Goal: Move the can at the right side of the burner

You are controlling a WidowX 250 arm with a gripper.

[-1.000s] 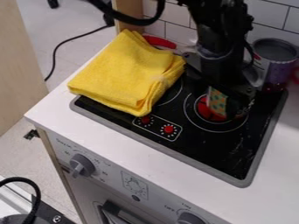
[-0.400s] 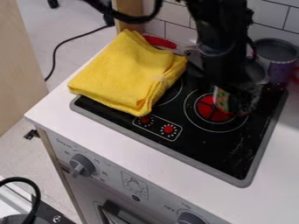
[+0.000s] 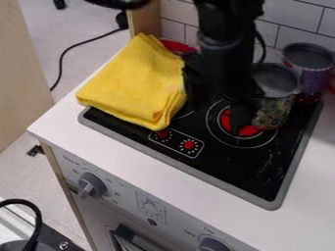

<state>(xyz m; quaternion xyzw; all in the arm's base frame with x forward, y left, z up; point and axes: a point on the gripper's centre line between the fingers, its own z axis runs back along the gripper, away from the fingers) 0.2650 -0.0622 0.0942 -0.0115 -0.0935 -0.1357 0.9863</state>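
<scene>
The can (image 3: 274, 100), open-topped and patterned, stands at the right side of the red burner (image 3: 247, 131) in the camera view, its base partly overlapping the ring marking. My claw (image 3: 226, 98) is low over the cooktop (image 3: 229, 169), just left of the can; I cannot tell whether it is wide or narrow, nor whether it touches the can. Close behind the can and to its right, a taller purple container (image 3: 312, 68) crowds that side, with the tiled wall (image 3: 288, 19) beyond. On my other side, a folded yellow cloth (image 3: 134, 83) lies over the cooktop's left part and onto the white surface (image 3: 131, 157), a red object (image 3: 177, 46) poking out behind it.
</scene>
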